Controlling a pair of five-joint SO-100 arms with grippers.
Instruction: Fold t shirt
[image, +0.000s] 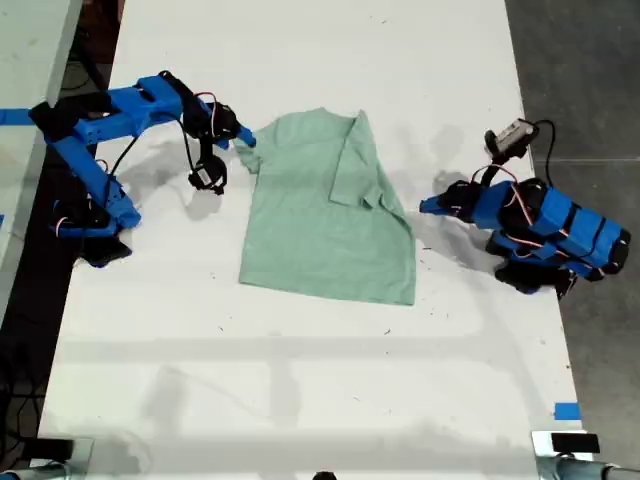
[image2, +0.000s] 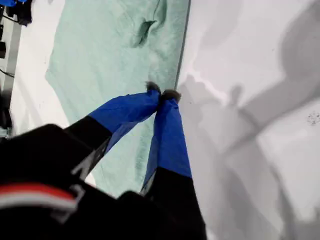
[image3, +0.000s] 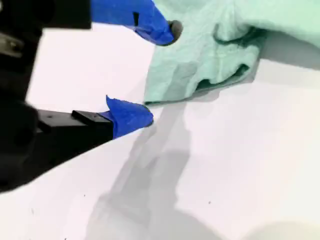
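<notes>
The t shirt (image: 325, 215) lies on the table (image: 300, 380), midway across the exterior view. My second pincer (image: 243, 138) sits at its far-left edge — my first pincer (image: 428, 206) just off its right edge.

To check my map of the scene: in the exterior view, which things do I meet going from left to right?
The arm with my second gripper → the t shirt → the arm with my first gripper.
</notes>
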